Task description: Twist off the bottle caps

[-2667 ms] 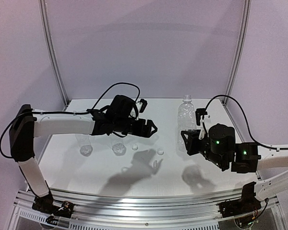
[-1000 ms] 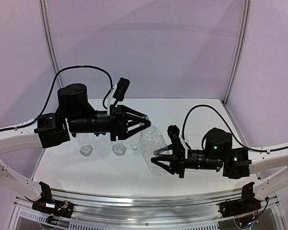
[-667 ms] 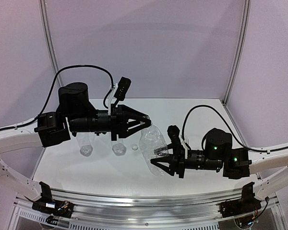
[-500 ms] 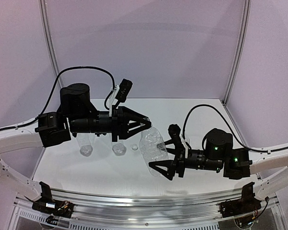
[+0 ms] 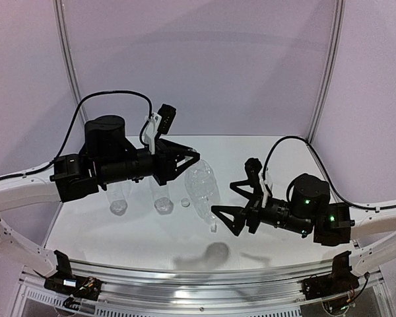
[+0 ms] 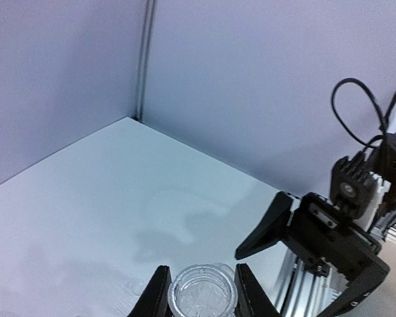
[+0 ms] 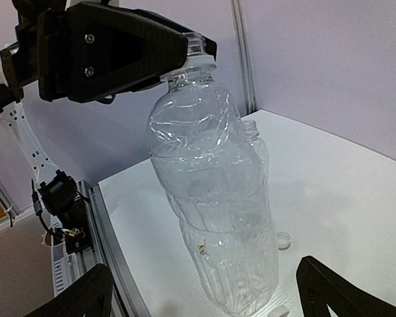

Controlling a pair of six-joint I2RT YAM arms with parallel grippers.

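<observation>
Currently the left gripper [image 5: 193,166] is clamped narrow on the neck end of the bottle [image 5: 202,190]. It carries the bottle tilted in the air above the bench [image 5: 284,148]. The right gripper [image 5: 223,198] stands wide open just beside the lower body, with neither finger touching it.

The step in hand is judged to be setting the bottle down with the left gripper.
- Keep the open right fingers clear of the ribbed lower section.
- Close only until the thin, crinkled wall stops slipping.
- Bring the bottle's axis upright, so that it stands when let go.

Two further bottles [image 5: 119,198] stand on the bench under the left arm and appear uncapped. A loose cap [image 5: 185,203] lies beside them.

Whether the held bottle's own cap is on cannot be told, because the left fingers [image 7: 119,46] cover one side of the neck. The whitish item [image 5: 213,226] below the bottle is too small to identify.
</observation>
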